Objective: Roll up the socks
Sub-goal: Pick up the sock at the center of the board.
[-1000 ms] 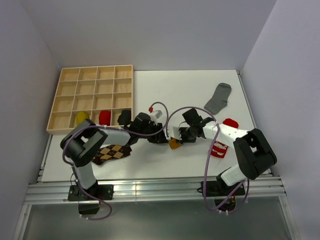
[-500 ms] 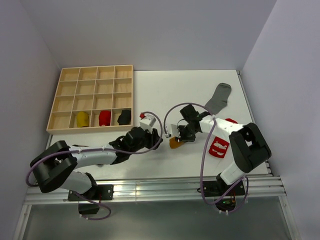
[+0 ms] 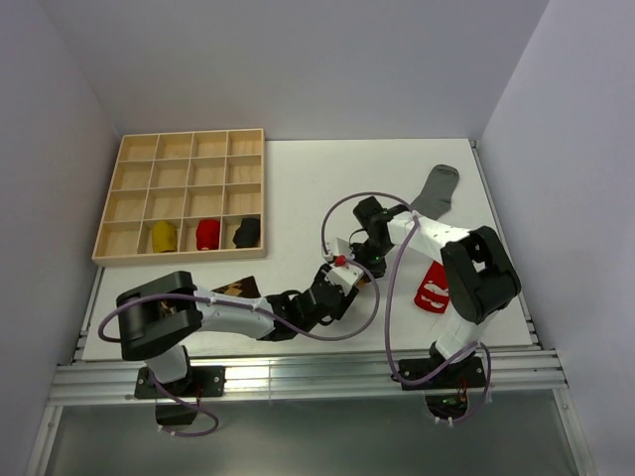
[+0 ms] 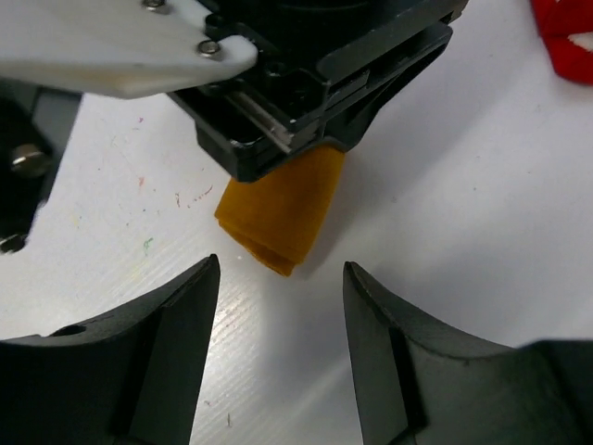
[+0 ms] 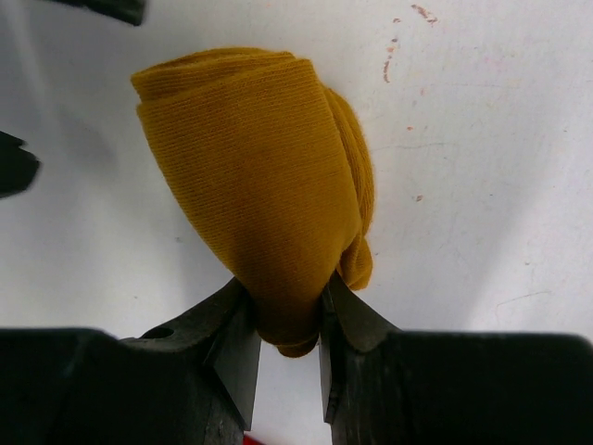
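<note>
My right gripper (image 5: 283,306) is shut on the lower end of a folded mustard-orange sock (image 5: 250,167), holding it against the white table. In the left wrist view the same sock (image 4: 283,209) pokes out below the right gripper's black jaws. My left gripper (image 4: 278,278) is open just short of the sock's tip and touches nothing. From above, the two grippers meet near the table's middle, left (image 3: 340,283) and right (image 3: 365,264). A grey sock (image 3: 434,193) lies flat at the back right, and a red sock with white marks (image 3: 434,288) lies right of the grippers. The left arm partly covers a brown argyle sock (image 3: 238,288).
A wooden compartment tray (image 3: 184,164) stands at the back left. Its front row holds a yellow bundle (image 3: 163,235), a red bundle (image 3: 206,233) and a dark bundle (image 3: 246,231). Purple cables loop above both arms. A metal rail runs along the table's near edge.
My left arm has swung low and to the right, bringing its gripper up to the mustard sock, and its jaws have widened. The right gripper has kept its hold.
</note>
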Robot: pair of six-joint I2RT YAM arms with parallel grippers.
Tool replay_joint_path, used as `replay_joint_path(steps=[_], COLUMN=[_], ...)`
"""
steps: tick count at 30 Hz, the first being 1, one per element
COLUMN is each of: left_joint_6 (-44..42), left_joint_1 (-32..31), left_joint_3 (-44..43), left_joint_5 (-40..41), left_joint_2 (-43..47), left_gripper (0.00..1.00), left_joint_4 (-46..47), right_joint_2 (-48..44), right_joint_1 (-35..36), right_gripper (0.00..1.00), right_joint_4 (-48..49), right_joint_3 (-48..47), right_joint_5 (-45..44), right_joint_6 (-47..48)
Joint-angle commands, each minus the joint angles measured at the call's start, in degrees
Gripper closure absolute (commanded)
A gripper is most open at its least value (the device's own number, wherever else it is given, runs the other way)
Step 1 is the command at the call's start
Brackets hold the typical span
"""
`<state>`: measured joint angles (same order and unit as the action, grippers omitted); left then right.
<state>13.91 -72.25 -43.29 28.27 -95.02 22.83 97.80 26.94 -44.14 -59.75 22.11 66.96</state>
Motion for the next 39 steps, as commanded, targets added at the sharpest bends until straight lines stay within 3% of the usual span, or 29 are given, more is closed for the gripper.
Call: replay_joint_path(steps=[1, 13, 32, 39], left_joint_6=[-5.3, -16.3, -21.4, -22.0], left_joint_1=[-1.8, -3.4, -1.0, -0.3], left_joint_3=[-3.8, -10.9, -14.7, -17.1], left_joint_5=[6.2, 8.3, 3.4, 0.3], left_joint_2=[-2.7, -12.3, -19.4, -22.7], left_gripper=[0.39, 0.35, 0.37, 0.43], left_joint_4=[1.3, 3.1, 1.1, -1.8], right_joint_2=[1.9, 6.3, 10.2, 10.1], right_joint_1=[-0.4, -0.5, -0.7, -0.7], right_gripper=[0.74, 0.74, 0.74, 0.74], right_joint_4=[-6.8, -12.3, -17.0, -18.4], right_joint_3=[-0.7, -4.3, -7.8, -8.7], right_joint_5=[0.4, -0.2, 0.2, 0.7], right_joint_6=[0.2, 0.5, 1.8, 2.1])
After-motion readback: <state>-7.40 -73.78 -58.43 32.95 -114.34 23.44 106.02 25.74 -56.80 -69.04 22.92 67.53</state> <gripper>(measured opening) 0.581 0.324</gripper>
